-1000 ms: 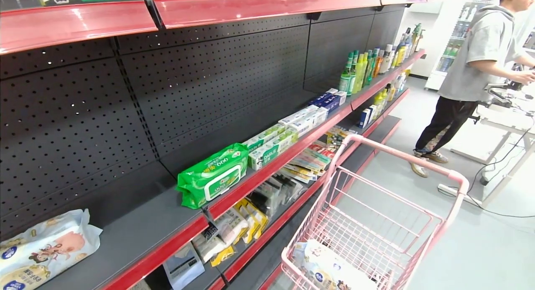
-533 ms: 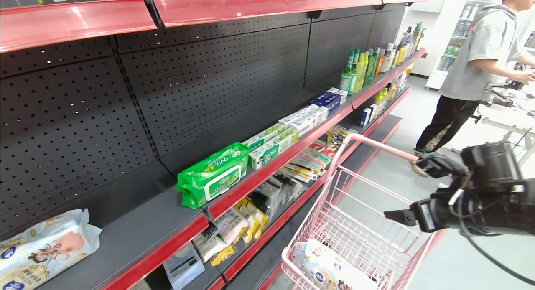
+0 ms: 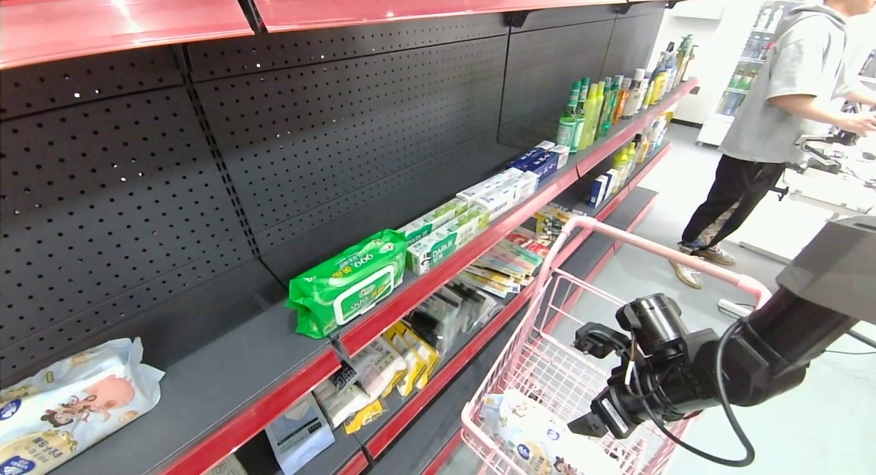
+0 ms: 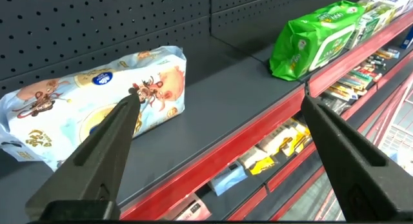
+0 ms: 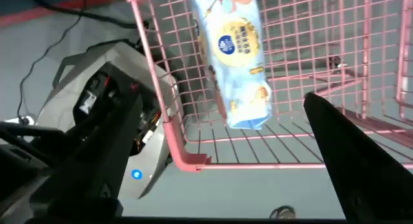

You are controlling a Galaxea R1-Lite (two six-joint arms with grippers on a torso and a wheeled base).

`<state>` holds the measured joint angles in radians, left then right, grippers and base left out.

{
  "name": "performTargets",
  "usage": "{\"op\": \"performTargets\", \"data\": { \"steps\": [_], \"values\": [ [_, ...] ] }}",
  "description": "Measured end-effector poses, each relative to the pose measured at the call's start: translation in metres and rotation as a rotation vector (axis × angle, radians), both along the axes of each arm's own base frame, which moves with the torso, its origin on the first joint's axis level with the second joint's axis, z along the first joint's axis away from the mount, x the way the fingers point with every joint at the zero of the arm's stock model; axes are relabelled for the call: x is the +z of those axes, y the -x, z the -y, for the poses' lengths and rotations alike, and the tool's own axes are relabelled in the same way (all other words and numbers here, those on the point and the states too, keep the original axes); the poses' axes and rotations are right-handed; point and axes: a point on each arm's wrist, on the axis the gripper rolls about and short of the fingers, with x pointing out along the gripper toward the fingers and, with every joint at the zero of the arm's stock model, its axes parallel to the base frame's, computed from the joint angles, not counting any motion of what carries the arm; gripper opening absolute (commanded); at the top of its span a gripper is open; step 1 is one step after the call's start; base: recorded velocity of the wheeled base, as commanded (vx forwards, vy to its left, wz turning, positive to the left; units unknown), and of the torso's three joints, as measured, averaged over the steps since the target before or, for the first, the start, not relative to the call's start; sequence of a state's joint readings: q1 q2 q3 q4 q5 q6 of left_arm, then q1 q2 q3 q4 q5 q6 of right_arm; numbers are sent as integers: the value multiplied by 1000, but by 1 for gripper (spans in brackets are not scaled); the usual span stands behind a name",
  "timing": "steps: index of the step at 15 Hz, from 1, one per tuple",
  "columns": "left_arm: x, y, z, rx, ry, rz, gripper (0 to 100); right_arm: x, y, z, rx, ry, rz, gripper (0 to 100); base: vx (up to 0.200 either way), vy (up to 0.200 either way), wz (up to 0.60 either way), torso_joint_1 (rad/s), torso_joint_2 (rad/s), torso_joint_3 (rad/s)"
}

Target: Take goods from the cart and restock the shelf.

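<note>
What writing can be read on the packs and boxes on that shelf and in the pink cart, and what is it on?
Green soft wipes pack: label print too blurred to read.
Green and white boxes beside it: a brand word in capitals, left unquoted.
Pale blue cartoon-printed pack on the shelf: round blue badge, lettering too small.
Like pack in the pink wire cart: print blurred.
Bottles farther along: labels too small.

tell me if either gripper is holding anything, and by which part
Nothing is held. The right gripper is open over the wipes pack in the cart; the left gripper is open by the shelf.
</note>
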<state>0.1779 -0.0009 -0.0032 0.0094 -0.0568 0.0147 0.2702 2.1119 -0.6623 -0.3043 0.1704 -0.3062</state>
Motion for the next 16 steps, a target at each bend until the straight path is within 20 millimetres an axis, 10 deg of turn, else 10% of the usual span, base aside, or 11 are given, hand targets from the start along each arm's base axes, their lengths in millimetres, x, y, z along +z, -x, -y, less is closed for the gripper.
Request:
{"op": "performTargets", "data": {
  "steps": [16],
  "values": [
    [0, 0, 0, 0, -2, 0, 100, -42, 8, 14, 167, 55, -94, 100, 0, 0, 0, -84, 195, 105]
  ]
}}
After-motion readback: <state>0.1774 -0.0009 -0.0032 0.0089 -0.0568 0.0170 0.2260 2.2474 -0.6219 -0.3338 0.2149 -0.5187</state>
